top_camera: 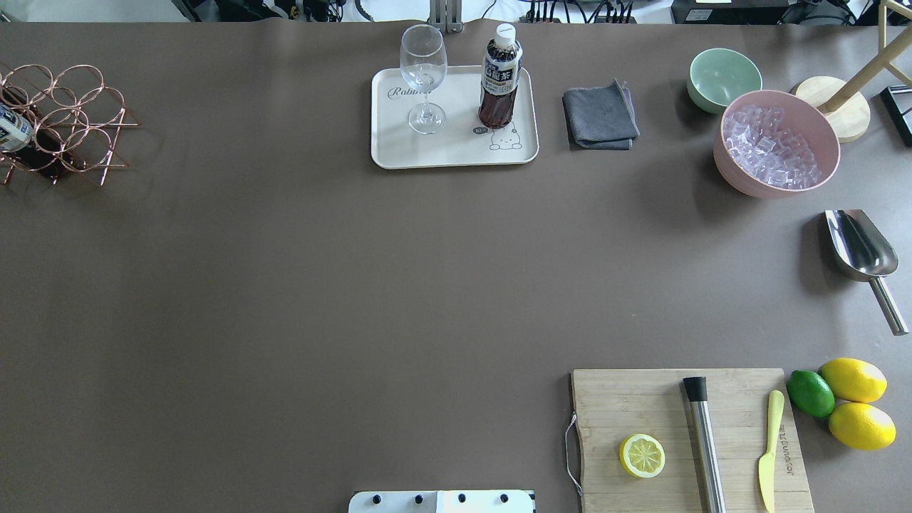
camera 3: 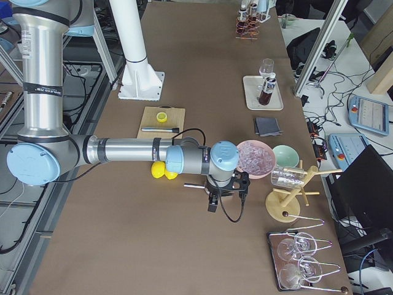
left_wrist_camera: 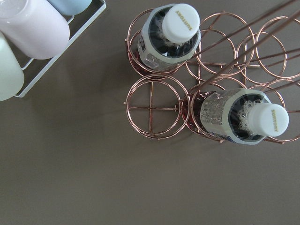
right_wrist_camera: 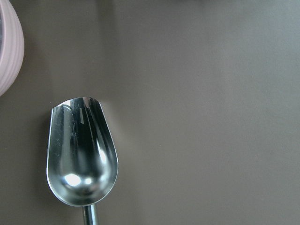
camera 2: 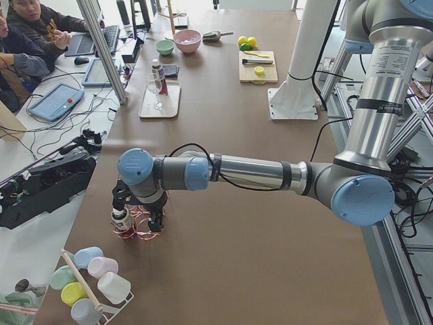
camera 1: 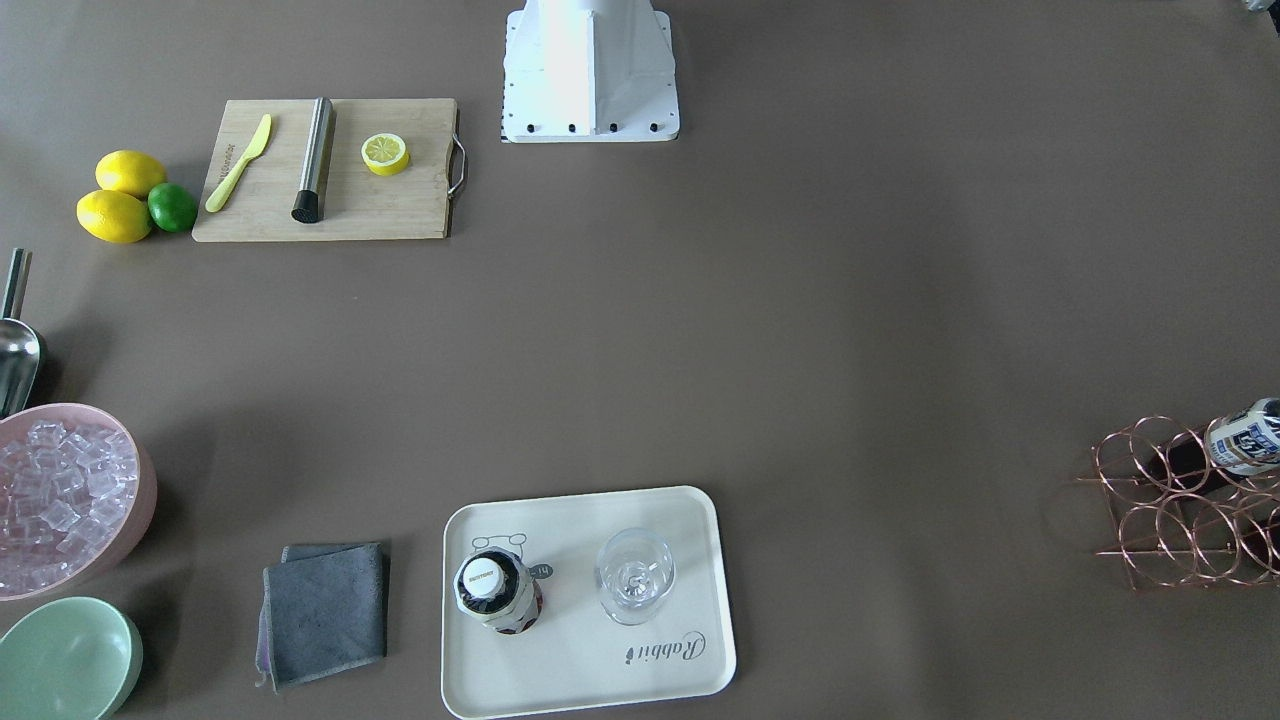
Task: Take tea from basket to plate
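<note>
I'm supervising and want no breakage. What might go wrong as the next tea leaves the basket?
The two teas sit tilted in the wire rings of the basket, so a lift may snag and drag it. On the plate, the stemmed glass stands close beside the tea already there; another bottle could tip it.

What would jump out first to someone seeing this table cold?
One tea bottle already stands upright on the cream plate at the table's far edge, beside a clear stemmed glass. At the robot's far left, the copper wire basket holds two more bottles, with several ring cells beside them empty. On the right sits a pink bowl heaped with ice.
</note>
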Motion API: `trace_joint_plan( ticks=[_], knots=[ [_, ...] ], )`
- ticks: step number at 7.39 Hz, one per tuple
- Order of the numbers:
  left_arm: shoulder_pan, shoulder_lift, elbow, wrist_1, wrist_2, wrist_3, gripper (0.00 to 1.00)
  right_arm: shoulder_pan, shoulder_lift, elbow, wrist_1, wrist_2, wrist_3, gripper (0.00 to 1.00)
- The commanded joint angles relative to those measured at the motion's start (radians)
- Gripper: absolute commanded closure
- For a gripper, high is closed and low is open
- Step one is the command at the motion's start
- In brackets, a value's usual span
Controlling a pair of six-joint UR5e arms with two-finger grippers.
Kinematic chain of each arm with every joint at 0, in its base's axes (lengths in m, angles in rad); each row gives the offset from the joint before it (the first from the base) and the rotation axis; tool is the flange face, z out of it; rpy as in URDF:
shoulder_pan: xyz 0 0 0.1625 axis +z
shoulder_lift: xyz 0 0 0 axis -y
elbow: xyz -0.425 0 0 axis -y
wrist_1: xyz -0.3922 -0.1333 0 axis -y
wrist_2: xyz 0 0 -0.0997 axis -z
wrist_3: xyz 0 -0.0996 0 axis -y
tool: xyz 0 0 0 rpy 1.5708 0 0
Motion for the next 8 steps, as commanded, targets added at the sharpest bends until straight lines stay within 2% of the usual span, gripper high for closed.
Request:
trace_joint_plan(
  ticks=[1,8],
  knots=[
    [0.0,0.025,-0.023,-0.004,0.087,0.003,0.02,0.003,-0.001,0.001,0.0,-0.003,-0.001,0.0],
    [0.0,0.042,-0.03,-0.007,0.101,0.007,0.02,0.003,-0.002,-0.001,-0.002,-0.001,-0.001,0.0]
  ],
)
